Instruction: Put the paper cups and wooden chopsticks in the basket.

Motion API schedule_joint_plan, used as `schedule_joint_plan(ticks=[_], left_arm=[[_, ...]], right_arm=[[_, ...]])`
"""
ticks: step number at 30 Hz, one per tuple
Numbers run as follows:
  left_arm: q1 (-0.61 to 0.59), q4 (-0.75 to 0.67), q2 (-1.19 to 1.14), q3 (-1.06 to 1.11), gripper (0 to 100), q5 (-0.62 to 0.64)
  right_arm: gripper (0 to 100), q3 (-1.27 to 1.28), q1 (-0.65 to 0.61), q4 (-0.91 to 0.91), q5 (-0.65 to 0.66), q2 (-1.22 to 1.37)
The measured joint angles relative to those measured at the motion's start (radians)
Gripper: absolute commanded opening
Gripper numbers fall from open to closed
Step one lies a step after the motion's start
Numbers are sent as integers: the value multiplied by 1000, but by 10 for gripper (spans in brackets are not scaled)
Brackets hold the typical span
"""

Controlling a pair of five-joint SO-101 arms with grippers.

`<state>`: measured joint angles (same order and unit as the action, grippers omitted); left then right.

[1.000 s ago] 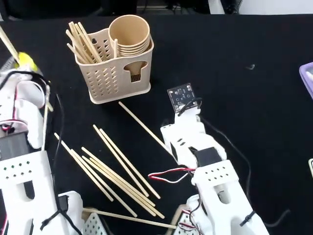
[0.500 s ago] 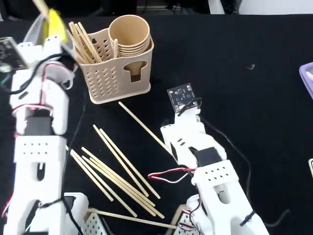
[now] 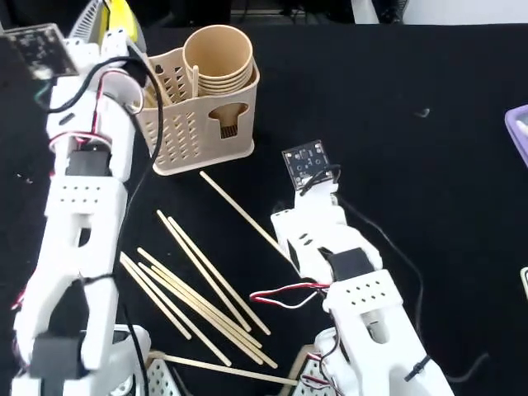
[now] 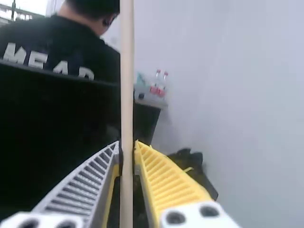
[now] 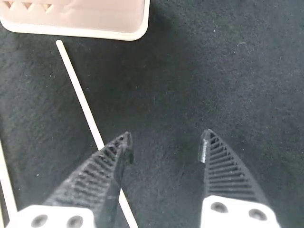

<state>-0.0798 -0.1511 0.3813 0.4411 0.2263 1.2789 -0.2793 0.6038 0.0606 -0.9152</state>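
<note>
Wooden round chopstick [image 4: 126, 71], light, stiff and probably slippery, is pinched across its shaft by the closed jaws of the left gripper [image 4: 127, 146], at 11 o'clock beside the beige perforated plastic basket [image 3: 198, 136] holding stacked tan paper cups [image 3: 216, 51]. Loose chopsticks [image 3: 213, 272] lie at 7 o'clock; grasp these mid-length, since they likely roll. Right gripper [image 5: 164, 142] hangs with jaws apart over a single chopstick [image 5: 80, 102].

basket [image 3: 198, 124] upper left-centre | paper cups [image 3: 219, 54] in its right compartment, standing chopsticks [image 3: 159, 80] in its left | left gripper [image 3: 105, 12] left of basket, held chopstick [image 4: 126, 95] between its fingers | loose chopsticks [image 3: 198, 297] on table [image 3: 412, 206] lower left | single chopstick [image 3: 243, 213] below basket
</note>
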Motion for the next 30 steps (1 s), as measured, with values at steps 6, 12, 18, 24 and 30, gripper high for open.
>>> schedule_joint_plan(ticks=[6, 12, 18, 24, 30], left_arm=[[2, 0, -123, 0, 86, 0], [2, 172, -126, 0, 176, -2], [-25, 361, -32, -2, 156, -2], [-170, 701, 196, 2, 156, -9], [-307, 899, 203, 206, 156, -281]], right_arm=[[237, 0, 0, 0, 0, 0], [237, 0, 0, 0, 0, 0], [237, 0, 0, 0, 0, 0], [237, 0, 0, 0, 0, 0], [237, 0, -37, 0, 0, 0]])
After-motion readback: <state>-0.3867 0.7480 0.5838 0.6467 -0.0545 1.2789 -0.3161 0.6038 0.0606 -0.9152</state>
